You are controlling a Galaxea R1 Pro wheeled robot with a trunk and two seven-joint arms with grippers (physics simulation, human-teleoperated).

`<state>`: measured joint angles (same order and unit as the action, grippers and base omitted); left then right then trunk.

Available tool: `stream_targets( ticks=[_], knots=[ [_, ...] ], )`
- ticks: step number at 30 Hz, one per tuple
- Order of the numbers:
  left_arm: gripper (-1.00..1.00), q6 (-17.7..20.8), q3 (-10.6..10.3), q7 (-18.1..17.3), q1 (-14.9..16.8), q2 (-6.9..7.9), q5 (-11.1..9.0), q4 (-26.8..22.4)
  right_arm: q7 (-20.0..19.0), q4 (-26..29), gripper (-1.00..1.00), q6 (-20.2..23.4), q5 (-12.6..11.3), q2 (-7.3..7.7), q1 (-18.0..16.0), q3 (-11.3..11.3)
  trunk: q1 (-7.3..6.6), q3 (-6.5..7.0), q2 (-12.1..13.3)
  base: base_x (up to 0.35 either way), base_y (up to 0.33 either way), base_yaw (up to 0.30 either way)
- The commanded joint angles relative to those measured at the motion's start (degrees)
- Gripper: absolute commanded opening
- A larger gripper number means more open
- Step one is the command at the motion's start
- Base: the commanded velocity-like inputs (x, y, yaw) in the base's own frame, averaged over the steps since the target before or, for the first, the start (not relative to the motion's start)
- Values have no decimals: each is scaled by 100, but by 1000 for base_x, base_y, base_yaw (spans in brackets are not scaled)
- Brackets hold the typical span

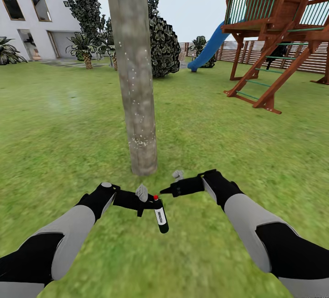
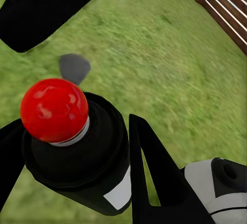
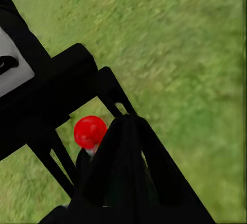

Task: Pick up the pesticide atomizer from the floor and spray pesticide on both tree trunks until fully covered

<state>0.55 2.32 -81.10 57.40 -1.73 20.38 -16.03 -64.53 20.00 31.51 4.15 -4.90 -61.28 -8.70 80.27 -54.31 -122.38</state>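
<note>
We held the slim black pesticide atomizer, white label band on its side and a red button on top, in our left gripper, whose jaws pinched the bottle just under the cap; in the left wrist view the dark fingers bracketed the black body. It hung above the green grass floor, just short of the foot of the thick grey-brown mottled tree trunk. Our right gripper pointed in at the red button from the other side, close to it; we could not tell whether its jaws were spread or pressed together, though in the right wrist view it sat nearly over the cap.

Tiny white pesticide specks already dotted the lower trunk, thinning higher up. We judged the spraying of this tree under way, not finished. To do it well, we thought the nozzle should face the bark squarely, the press come straight down on the button so the bottle would not twist in the pinch, and the aim sweep upward over bare patches.
</note>
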Motion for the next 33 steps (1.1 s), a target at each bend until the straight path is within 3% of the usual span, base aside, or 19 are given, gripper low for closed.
stream_targets(
  ticks=[1,4,8,11,13,14,17,19,21,23,25,26,27,28,30,31,33],
  knots=[
    [-100,6,30,-22,1,-3,37,-6,32,14,-100,39,42,8,-5,18,-1,-5,-2,0,0,0],
    [-100,6,31,-24,6,-3,37,-6,293,110,-100,46,41,90,-19,31,-1,-5,-2,0,0,0],
    [-100,6,31,-23,5,-3,37,-6,353,203,-100,48,40,346,-47,41,-1,-5,-2,0,0,0],
    [-100,0,40,-24,2,-3,37,-6,378,226,-100,45,41,626,-76,43,-1,-5,-2,0,0,0],
    [-100,1,46,-22,6,-3,37,-6,730,235,-100,42,34,874,-83,57,-1,-5,-2,0,0,0],
    [-100,-1,48,-21,7,-3,37,-3,1008,238,100,32,29,1011,-84,95,-1,-5,-2,0,0,0],
    [-100,-2,55,-6,4,9,45,1,1510,237,100,-23,34,1298,-80,453,-1,-5,-2,0,0,0],
    [-100,3,71,141,3,52,56,6,2485,135,100,-394,35,1641,48,701,-1,-5,-2,0,0,0],
    [-100,5,192,743,3,176,58,34,3814,-422,100,-1171,-6,1877,399,780,-1,-5,-2,0,0,0],
    [-100,6,272,1514,5,290,56,236,4941,-1237,100,-2116,-113,1987,719,809,-1,-5,-2,0,0,0],
    [-100,-2,311,2522,4,397,-60,527,5612,-1879,100,-2993,-218,2026,1050,814,-1,-5,-2,0,0,0],
    [-100,-16,325,3302,3,479,-246,751,5883,-2088,100,-3353,-259,2035,1386,820,-1,-5,-2,0,0,0],
    [-100,-34,332,4028,3,587,-522,983,6028,-2195,100,-3547,-281,2045,1723,823,-1,-5,-2,0,0,0],
    [-100,-97,338,5148,-130,968,-1432,1346,6160,-2294,100,-3732,-306,2047,2511,825,-1,-5,-2,0,0,0],
    [-100,-154,339,5284,-305,1189,-1603,1383,6174,-2309,100,-3753,-305,2020,2866,821,-1,-5,-2,0,0,0],
    [-100,-183,339,5723,-442,1542,-1708,1392,6180,-2316,100,-3762,-298,1867,3658,817,-1,-5,-2,0,0,0],
    [-100,-279,339,6511,-453,1595,-1859,1392,6180,-2316,100,-3759,-286,1815,4028,816,-1,-5,-2,0,0,0]
  ],
)
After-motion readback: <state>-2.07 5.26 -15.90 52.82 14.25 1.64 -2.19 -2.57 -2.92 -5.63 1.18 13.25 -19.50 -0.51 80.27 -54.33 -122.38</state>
